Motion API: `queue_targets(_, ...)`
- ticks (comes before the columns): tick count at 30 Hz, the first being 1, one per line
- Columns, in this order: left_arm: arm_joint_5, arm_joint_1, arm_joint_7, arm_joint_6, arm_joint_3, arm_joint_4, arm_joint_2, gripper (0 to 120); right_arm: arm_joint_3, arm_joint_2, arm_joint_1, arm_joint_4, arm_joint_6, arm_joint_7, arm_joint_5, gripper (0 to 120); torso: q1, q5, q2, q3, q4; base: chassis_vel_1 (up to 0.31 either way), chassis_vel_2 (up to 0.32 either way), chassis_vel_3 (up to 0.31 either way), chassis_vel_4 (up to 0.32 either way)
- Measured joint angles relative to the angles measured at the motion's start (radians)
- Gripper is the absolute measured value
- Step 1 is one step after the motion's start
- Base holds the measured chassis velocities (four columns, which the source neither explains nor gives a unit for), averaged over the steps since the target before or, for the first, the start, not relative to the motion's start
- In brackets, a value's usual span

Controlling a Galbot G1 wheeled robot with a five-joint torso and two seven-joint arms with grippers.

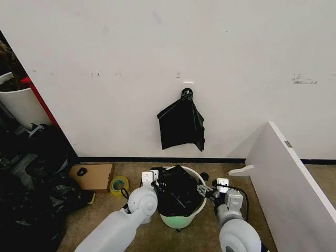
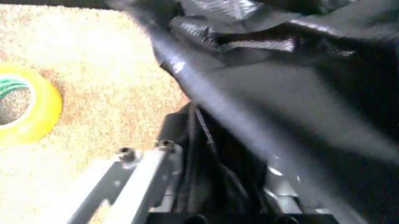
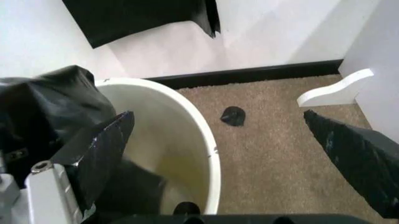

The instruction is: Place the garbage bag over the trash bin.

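The garbage bag [image 1: 177, 191] sits bunched inside the trash bin [image 1: 195, 214] on the carpet, left gripper [image 1: 152, 181] closing on its edge, right gripper [image 3: 218, 154] spread open straddling the rim.

Under me is a tan carpet floor [image 1: 147, 231] that runs up to a black baseboard at the white wall. The trash bin [image 1: 197, 210] stands on it right in front of me, on its pale green base. To my left lie a flat cardboard box [image 1: 97, 176] and, just beside it, a yellow tape roll [image 1: 118, 185]. A small black scrap [image 3: 233, 115] lies on the carpet near the bin. A white board [image 1: 286, 184] rests on the floor to my right, and dark stuffed sacks [image 1: 31, 210] are heaped at far left.
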Motion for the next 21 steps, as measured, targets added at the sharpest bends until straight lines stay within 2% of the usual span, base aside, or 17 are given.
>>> queue_targets(5,-0.003,-0.004,-0.001,0.000,-0.005,-0.001,0.003,5,-0.003,0.004,0.000,-0.002,0.000,0.001,0.000,100,0.000,-0.0002,0.000,0.000,-0.0001,0.000,0.000,0.000,0.000)
queue_targets(14,0.007,0.013,0.006,-0.012,-0.027,-0.008,0.008,5,0.002,0.007,-0.004,-0.001,0.004,0.001,-0.005,100,0.000,-0.0001,0.000,0.000,-0.0001,0.000,0.000,0.000,0.000)
queue_targets(18,0.103,0.044,0.066,-0.055,-0.050,-0.029,0.033,5,0.028,-0.001,-0.011,0.036,0.012,-0.009,-0.022,100,0.000,-0.0001,0.000,0.000,0.0001,0.000,0.000,0.000,0.000)
queue_targets(21,0.128,0.056,0.107,-0.088,-0.064,-0.042,0.047,5,0.038,-0.014,-0.023,0.061,0.024,-0.045,-0.045,100,0.000,0.0002,0.000,0.000,0.0002,0.000,0.000,0.000,0.000)
